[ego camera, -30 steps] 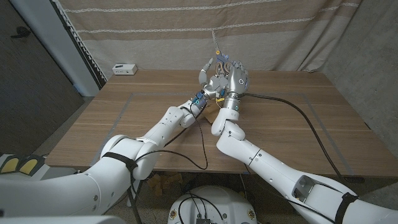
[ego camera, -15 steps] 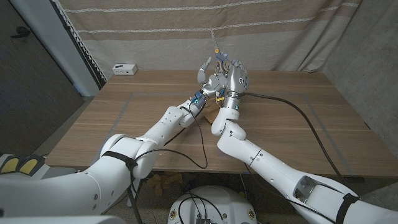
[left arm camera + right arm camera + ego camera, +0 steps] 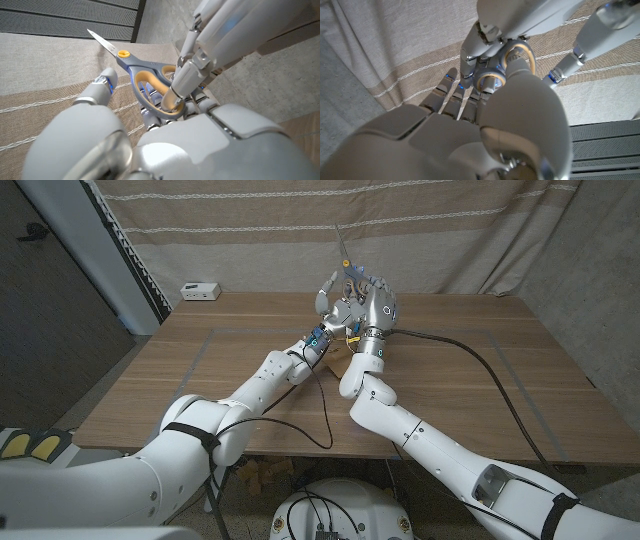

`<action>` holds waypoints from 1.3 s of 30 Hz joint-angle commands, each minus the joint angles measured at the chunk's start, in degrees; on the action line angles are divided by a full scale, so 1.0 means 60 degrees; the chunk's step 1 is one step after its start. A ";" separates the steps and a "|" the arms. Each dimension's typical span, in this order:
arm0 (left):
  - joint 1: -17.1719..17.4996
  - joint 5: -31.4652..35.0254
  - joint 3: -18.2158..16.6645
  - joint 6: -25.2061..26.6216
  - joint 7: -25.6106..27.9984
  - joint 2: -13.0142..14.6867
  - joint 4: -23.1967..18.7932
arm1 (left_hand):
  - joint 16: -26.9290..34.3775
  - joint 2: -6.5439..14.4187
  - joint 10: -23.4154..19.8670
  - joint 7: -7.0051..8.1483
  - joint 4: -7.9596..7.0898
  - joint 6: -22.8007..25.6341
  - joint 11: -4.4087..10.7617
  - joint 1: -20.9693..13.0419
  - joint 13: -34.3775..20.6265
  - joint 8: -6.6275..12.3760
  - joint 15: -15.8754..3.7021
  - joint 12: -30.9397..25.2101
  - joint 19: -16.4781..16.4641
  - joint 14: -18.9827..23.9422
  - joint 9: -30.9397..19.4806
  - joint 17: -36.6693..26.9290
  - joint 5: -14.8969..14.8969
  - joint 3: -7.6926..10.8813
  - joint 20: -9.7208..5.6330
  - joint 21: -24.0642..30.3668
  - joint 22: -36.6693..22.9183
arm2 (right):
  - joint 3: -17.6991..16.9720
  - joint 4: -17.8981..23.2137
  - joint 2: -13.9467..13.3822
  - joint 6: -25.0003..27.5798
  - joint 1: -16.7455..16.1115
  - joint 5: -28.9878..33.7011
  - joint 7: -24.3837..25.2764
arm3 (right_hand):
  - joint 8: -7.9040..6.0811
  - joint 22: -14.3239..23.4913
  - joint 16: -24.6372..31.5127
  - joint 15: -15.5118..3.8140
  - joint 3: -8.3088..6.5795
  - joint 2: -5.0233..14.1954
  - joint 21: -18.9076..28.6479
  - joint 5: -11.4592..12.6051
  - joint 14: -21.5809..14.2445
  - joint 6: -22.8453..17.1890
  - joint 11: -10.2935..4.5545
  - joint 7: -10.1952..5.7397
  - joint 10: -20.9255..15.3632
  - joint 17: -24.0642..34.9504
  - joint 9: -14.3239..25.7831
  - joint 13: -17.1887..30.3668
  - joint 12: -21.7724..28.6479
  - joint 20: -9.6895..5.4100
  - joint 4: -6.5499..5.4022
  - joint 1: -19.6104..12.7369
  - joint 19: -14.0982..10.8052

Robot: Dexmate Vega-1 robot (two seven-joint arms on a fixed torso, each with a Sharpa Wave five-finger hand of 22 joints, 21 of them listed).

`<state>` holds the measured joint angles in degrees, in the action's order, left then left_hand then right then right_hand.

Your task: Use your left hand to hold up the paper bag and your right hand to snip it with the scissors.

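Both your hands are raised together above the far middle of the wooden table [image 3: 470,380], pressed close against each other in front of the striped beige curtain [image 3: 450,230]. The grey-handled scissors with yellow-lined finger loops and a yellow pivot [image 3: 137,75] stand between them, blades together and pointing up past the fingertips — you can see the thin tip rising above the hands in the head view [image 3: 343,252].

Your right hand [image 3: 378,306] shows its back to the head camera, fingers upright. Your left hand [image 3: 335,302] sits just beside it, on the left. In the left wrist view a finger [image 3: 182,82] passes through one yellow loop, and the right wrist view shows the loop [image 3: 517,55] ringed by fingers of both hands — which hand actually carries the scissors I cannot tell, nor whether either hand is clamped on them.

A small patch of tan brown paper [image 3: 343,361] shows low between the two forearms, near the table surface; too little of it is visible to say whether it is the bag or how it lies.

A small white box [image 3: 200,290] sits at the far left edge of the table, well apart from the hands.
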<state>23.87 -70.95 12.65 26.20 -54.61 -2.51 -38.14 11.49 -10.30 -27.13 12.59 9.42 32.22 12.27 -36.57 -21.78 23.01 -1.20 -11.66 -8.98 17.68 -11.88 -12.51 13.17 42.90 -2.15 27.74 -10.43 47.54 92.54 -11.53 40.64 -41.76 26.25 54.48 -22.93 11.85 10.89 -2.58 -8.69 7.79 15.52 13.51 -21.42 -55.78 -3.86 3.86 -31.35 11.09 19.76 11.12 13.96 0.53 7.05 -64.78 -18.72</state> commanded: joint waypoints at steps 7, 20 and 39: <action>0.0371 -0.0164 -0.0160 -0.0211 0.0495 0.0232 -0.0623 | 0.0010 -0.0029 0.0004 0.0011 0.0004 0.0024 -0.0001 0.0104 -0.0023 -0.0071 -0.1784 -0.0057 0.0021 0.0120 -0.0024 0.0005 0.0109 -0.0054 -0.0519 -0.0038 0.0011 | -0.0122 0.0367 -0.0090 -0.0046 -0.0173 0.0065 0.0036 | -0.0509 0.0032 0.0030 -0.0520 -0.0067 0.0124 0.0016 -0.0071 0.0093 -0.0323 0.0034 -0.0385 0.0268 0.0022 0.0093 0.0022 -0.0127 0.0073 -0.0016 -0.0044 0.0021; 0.0739 -0.0299 -0.0101 -0.0343 0.0949 0.0424 -0.1274 | -0.0018 -0.0009 0.0008 0.0013 0.0006 0.0041 0.0001 0.0130 -0.0008 -0.0095 -0.1786 -0.0071 0.0069 -0.0001 -0.0036 0.0011 0.0126 -0.0088 -0.0487 -0.0097 0.0006 | -0.0315 0.0792 -0.0220 -0.0147 -0.0419 0.0031 0.0021 | -0.0575 0.0020 0.0029 -0.0443 -0.0079 0.0129 -0.0008 -0.0113 0.0159 -0.0264 0.0071 -0.0420 0.0560 0.0029 0.0182 0.0017 -0.0253 0.0248 -0.0048 0.0027 0.0093; 0.0991 -0.0561 -0.0224 -0.0924 0.1354 0.0634 -0.1763 | -0.0013 0.0028 0.0010 0.0014 0.0002 0.0055 0.0003 0.0145 0.0006 -0.0128 -0.1790 -0.0086 0.0082 -0.0060 -0.0039 0.0013 0.0142 -0.0110 -0.0465 -0.0144 0.0001 | -0.0493 0.0999 -0.0291 -0.0242 -0.0656 -0.0058 0.0002 | -0.0637 0.0011 0.0038 -0.0419 -0.0157 0.0152 0.0058 -0.0136 0.0123 -0.0165 0.0076 -0.0518 0.0700 0.0020 0.0278 0.0020 -0.0299 0.0350 -0.0063 0.0075 -0.0064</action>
<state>29.08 -73.61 11.77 22.50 -47.76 0.73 -47.46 11.43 -10.30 -27.15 12.59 9.41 32.22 12.27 -35.98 -21.79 22.56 -2.65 -11.88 -8.28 17.30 -11.88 -12.24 13.66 42.62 -2.27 26.56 -10.27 45.06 97.70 -13.01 40.02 -45.00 26.24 54.67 -26.15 11.71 10.92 -2.67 -9.08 7.98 15.52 12.79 -20.76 -55.64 -3.09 2.71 -27.31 11.18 21.15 11.13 12.31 2.10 6.67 -64.59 -18.46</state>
